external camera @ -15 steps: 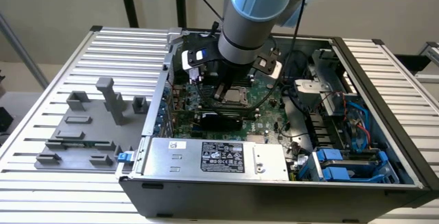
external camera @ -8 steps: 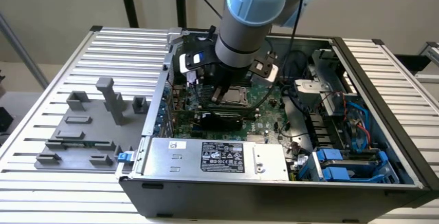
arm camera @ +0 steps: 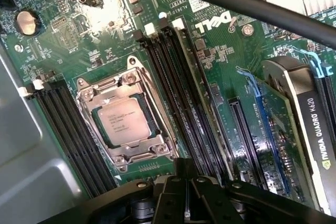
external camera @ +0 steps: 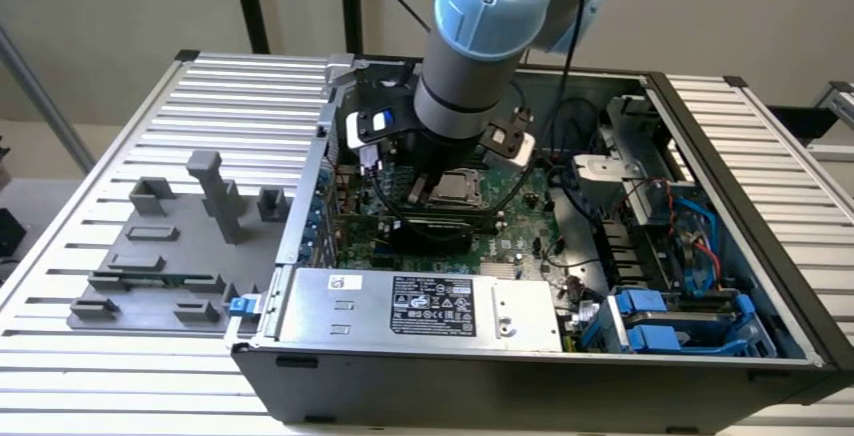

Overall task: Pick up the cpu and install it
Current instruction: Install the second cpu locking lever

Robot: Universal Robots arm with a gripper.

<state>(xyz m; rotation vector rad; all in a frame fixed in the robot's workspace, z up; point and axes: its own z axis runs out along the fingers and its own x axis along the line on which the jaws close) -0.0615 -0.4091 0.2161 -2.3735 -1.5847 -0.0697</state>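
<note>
Our jaws are pressed together with nothing between them: in the wrist view the black gripper (arm camera: 186, 198) sits at the frame's edge, its two fingers meeting along a thin seam. The cpu (arm camera: 124, 123), a small flat square chip with a silvery-grey metal top, lies in the silver metal socket frame (arm camera: 124, 121) on the green motherboard (arm camera: 105, 51), between two banks of black memory slots (arm camera: 178, 98). It lies apart from the fingertips, off to one side of their line and below them, not under the seam. Being square, the chip has no long axis; its edges run askew to the seam of our fingers.

The wrist view gives us the chip's printed top and the frame's screws around it. The exterior view gives what that one cannot: the grey arm (external camera: 461, 66) reaching down into the open black computer case (external camera: 534, 376), the gripper (external camera: 441, 181) just above the board with the cpu (external camera: 461, 187) beside it, and grey plastic fixture blocks (external camera: 174, 246) standing on the ribbed metal table (external camera: 80, 356), well apart toward the exterior view's left.
</note>
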